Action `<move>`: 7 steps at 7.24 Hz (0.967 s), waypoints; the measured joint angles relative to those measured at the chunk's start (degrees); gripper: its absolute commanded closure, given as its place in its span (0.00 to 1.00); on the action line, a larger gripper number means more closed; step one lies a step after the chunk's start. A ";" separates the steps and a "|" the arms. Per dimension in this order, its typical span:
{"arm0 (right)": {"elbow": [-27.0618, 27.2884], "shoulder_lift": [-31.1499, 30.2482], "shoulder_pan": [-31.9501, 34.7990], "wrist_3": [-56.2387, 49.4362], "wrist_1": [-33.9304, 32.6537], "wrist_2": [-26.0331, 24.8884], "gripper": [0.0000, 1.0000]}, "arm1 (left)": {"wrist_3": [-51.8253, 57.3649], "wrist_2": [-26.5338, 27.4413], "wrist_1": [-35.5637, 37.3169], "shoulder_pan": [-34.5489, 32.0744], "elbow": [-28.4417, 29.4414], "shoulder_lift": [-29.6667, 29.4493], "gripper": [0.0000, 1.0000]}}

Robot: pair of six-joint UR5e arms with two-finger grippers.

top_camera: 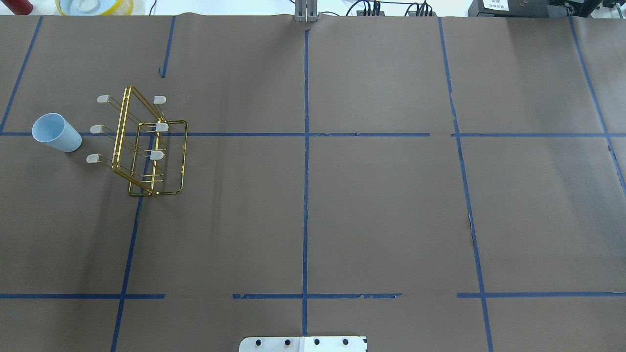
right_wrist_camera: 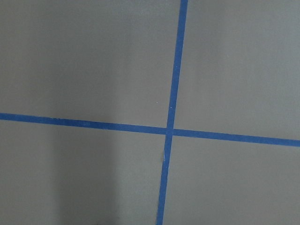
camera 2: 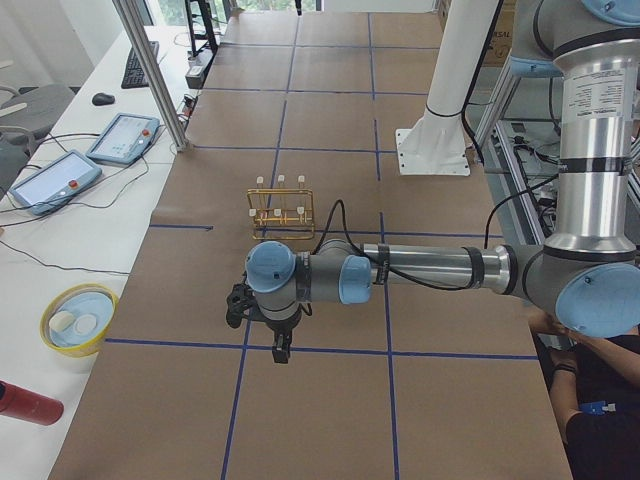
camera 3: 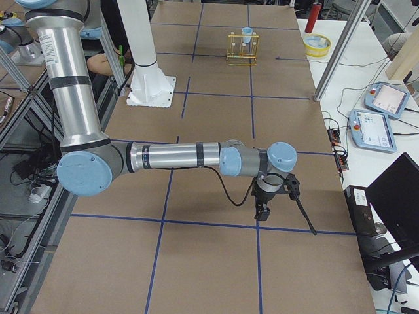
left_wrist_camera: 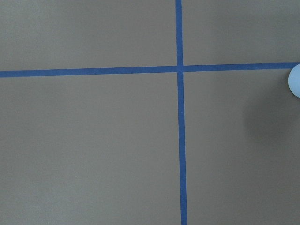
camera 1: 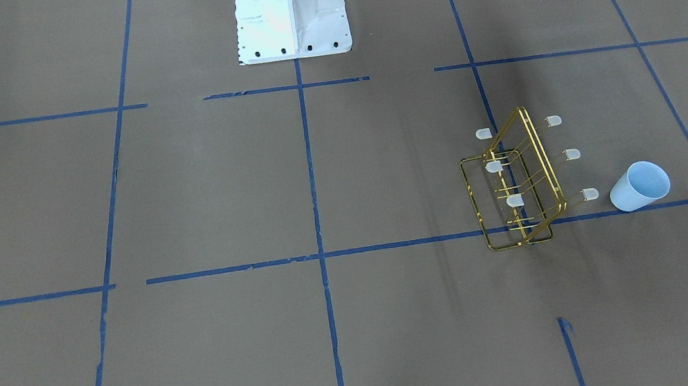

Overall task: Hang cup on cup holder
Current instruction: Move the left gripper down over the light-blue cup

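Observation:
The pale blue-white cup [camera 1: 639, 186] stands upright, mouth up, on the brown table, just beside the gold wire cup holder [camera 1: 515, 186] and apart from it. In the overhead view the cup [top_camera: 56, 132] is at the far left and the holder [top_camera: 144, 144] is to its right, with its capped prongs bare. In the exterior left view my left gripper [camera 2: 281, 348] hangs above the table nearer the camera than the holder [camera 2: 280, 210]. In the exterior right view my right gripper [camera 3: 262, 211] hovers far from the holder [camera 3: 242, 49]. I cannot tell if either gripper is open or shut.
The white robot pedestal [camera 1: 289, 11] stands at the table's robot side. A yellow-rimmed bowl [top_camera: 93, 6] and a red object [top_camera: 19, 6] lie beyond the table's far left corner. A metal post [camera 2: 155, 75] and tablets [camera 2: 125, 135] stand at the operators' side.

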 measured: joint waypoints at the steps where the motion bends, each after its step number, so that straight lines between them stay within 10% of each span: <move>1: 0.00 0.00 0.01 0.00 -0.01 0.00 0.00 | -0.02 -0.05 -0.29 0.00 -0.17 -0.15 0.00; 7: 0.00 0.00 -0.01 0.00 0.03 0.00 0.00 | -5.11 0.32 -0.95 0.61 -3.80 -3.05 0.00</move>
